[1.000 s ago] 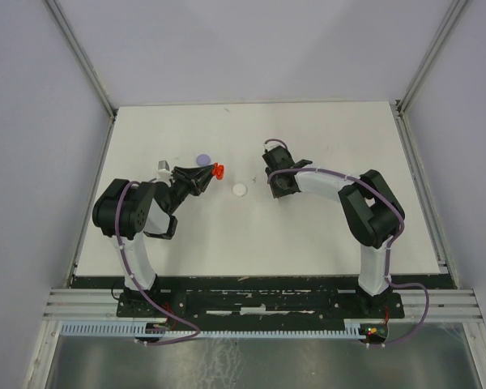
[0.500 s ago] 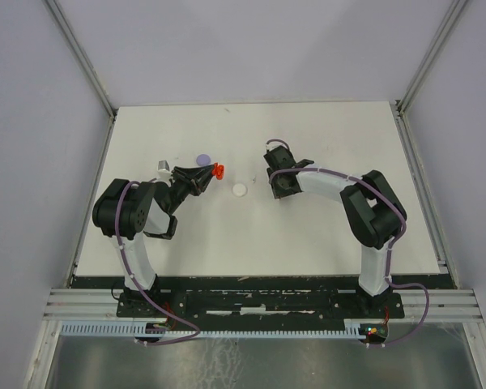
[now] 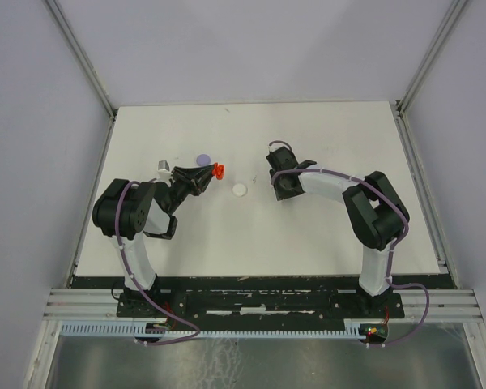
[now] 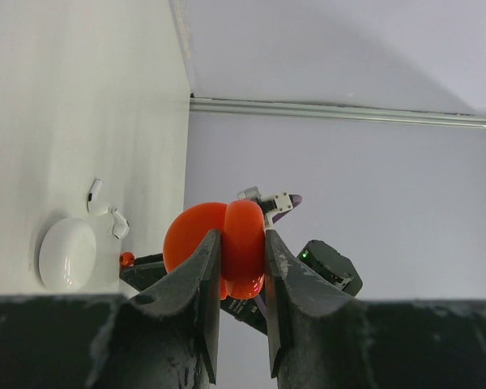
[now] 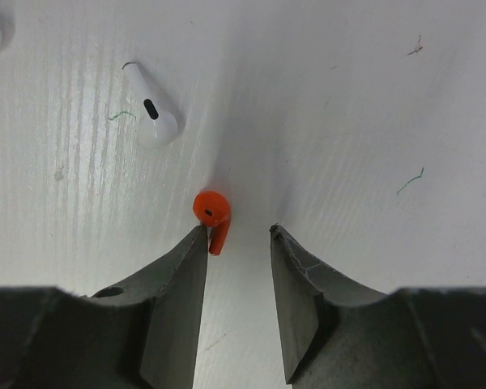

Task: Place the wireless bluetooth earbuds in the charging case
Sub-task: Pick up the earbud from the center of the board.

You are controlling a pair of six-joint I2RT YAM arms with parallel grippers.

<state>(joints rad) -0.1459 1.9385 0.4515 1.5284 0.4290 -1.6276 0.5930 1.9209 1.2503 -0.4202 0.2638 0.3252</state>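
Okay, left tool (image 4: 241,237) clamps a glossy rounded red clamshell case (image 4: 188,241); right tool (image 5: 238,235) stands parted over the matte white counter (image 5: 356,121), tiny red stemmed earbud (image 5: 212,211) between its fingers, smooth white earbud (image 5: 152,113) nearby.

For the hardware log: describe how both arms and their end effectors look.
The left arm and right arm have white links, bulky black joint housings and a purple cable running along each. The left end effector and right end effector have two dark, tapered, scuffed fingers.

obstacle: white earbud (image 5: 151,109) near red earbud (image 5: 211,217) | free: table (image 5: 373,121) on its other side
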